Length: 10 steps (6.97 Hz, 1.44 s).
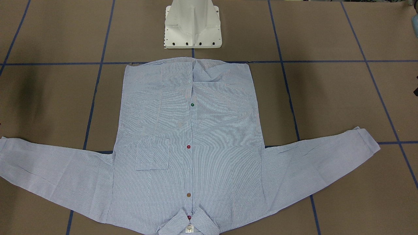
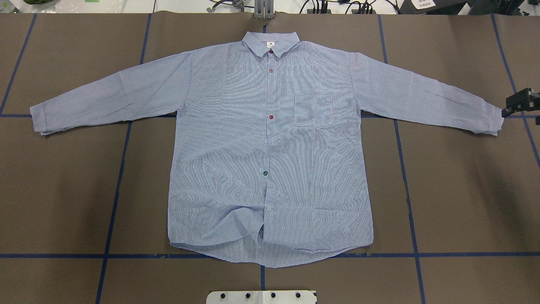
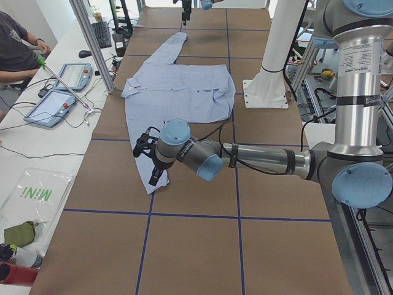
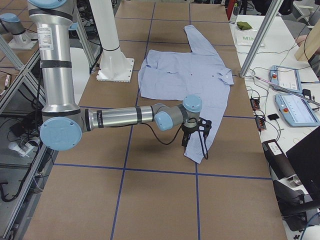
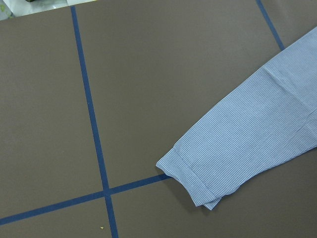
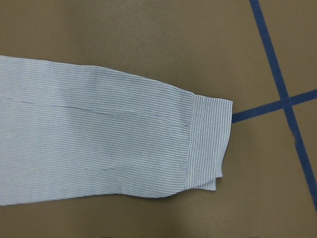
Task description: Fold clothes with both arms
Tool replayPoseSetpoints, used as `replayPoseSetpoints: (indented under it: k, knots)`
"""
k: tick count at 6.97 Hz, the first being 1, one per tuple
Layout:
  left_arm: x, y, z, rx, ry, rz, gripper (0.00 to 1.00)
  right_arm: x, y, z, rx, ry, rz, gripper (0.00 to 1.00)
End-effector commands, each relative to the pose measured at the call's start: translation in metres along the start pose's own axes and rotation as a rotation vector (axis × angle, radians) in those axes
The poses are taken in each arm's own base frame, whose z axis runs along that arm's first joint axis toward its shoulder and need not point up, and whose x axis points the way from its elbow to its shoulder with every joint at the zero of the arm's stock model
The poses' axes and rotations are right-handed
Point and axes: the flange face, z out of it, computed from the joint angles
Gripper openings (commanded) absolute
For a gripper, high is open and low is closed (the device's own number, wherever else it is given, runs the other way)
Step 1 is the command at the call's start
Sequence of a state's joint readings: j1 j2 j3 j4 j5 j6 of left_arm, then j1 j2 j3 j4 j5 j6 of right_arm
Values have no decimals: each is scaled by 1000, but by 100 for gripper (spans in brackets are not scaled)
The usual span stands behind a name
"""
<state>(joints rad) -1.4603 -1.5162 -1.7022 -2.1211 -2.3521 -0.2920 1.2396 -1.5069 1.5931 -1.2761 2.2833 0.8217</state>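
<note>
The striped shirt (image 2: 270, 147) lies flat and front up on the brown table, collar on the far side, both sleeves spread out sideways. It also shows in the front view (image 1: 196, 147). My left gripper (image 3: 147, 163) hovers above the left sleeve's cuff (image 5: 198, 183); it is open. My right gripper (image 2: 521, 103) shows only partly at the overhead view's right edge, just beyond the right cuff (image 6: 208, 144). It hangs above that cuff in the right side view (image 4: 192, 135). Its jaws are not clear. Neither wrist view shows fingers.
The white pedestal base (image 1: 192, 29) stands on the near side of the shirt's hem. Blue tape lines (image 2: 114, 202) cross the table. A side bench with tablets (image 3: 58, 104) and metal posts (image 3: 92, 43) runs along the far edge, where a seated person (image 3: 15, 43) shows.
</note>
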Motion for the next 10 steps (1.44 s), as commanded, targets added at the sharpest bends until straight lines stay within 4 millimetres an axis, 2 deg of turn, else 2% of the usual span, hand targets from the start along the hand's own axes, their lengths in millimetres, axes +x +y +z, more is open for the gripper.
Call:
replayPoseSetpoints:
  k: [1,2,3,5,6,7,9,10]
  knots:
    - [2,-2,0,1,6,-69,99,-2,-15,24,4,1,45,88]
    - [2,-3,0,0,5,-80,99,14,-21,52,39,-42,53,85]
    - [4,-6,0,3,8,-98,99,9,-20,63,59,-61,91,84]
    - [5,-7,-1,9,9,-105,99,16,-17,66,60,-51,106,83]
    - [6,-8,-1,11,10,-113,99,30,-17,77,43,-31,125,79]
    - [7,-10,-2,13,11,-117,99,33,-16,78,39,-28,131,77]
    - [8,-11,-2,15,12,-115,99,22,-11,89,25,-18,110,63]
    - [9,-11,-3,15,14,-115,99,30,-8,92,21,-11,114,45]
